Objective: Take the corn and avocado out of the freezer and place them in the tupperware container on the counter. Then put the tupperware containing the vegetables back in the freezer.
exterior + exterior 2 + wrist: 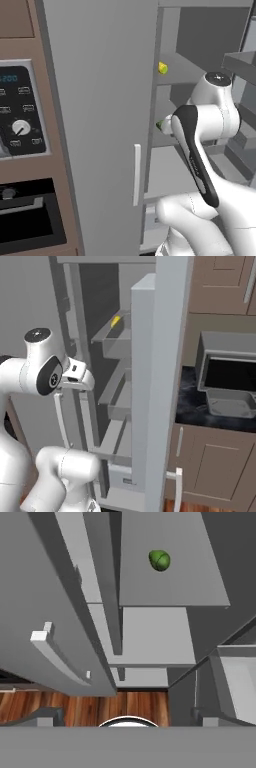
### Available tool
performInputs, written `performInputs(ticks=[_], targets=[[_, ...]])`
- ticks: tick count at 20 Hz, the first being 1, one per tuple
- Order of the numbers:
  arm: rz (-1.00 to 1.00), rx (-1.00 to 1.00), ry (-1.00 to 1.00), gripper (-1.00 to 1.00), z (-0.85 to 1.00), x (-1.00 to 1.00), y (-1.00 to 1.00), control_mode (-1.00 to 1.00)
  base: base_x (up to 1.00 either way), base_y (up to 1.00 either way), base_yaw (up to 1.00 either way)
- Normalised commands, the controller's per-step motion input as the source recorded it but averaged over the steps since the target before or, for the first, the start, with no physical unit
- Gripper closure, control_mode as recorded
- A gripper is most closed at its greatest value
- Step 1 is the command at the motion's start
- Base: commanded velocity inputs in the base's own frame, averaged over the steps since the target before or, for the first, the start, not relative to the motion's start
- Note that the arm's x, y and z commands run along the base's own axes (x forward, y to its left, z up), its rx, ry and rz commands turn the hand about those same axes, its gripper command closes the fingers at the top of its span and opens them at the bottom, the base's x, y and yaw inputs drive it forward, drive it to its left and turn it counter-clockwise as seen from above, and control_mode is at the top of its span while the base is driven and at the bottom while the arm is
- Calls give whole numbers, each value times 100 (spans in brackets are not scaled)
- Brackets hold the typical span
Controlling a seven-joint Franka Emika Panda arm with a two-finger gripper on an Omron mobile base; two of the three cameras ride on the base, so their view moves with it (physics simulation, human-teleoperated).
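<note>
The freezer [100,100] stands with its door [167,356] swung open. On an upper shelf lies the yellow corn [162,67], seen too as the corn [115,321]. One shelf lower rests the dark green avocado [159,560]; in the left base view the avocado [161,125] peeks out beside my arm. My gripper [128,714] hangs in front of the shelves, above and apart from the avocado, open with nothing between its fingertips [47,714]. The grey tupperware container [230,403] sits on the black counter [192,403], to the right of the freezer.
A grey microwave [230,363] stands just behind the container. The black-fronted oven [22,215] and its control panel [20,112] are left of the freezer. A white bar handle [57,657] juts from a freezer door near my hand. Wooden floor [135,704] lies below.
</note>
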Motion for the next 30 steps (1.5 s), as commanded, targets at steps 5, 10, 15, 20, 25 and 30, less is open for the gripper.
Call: performInputs(ticks=[5, 10, 15, 20, 25, 30], targets=[[0, 0, 0, -100, 0, 0, 0, 100, 42, -31, 2], [0, 0, -5, -100, 1, 2, -41, -100, 0, 0, 0], [0, 0, -23, -100, 16, 2, -22, -100, 0, 0, 0], [0, 0, -30, -100, 23, 17, -14, -100, 0, 0, 0], [0, 0, -20, -100, 29, 49, -2, -100, 0, 0, 0], [0, 0, -17, -100, 45, 41, 0, -100, 0, 0, 0]])
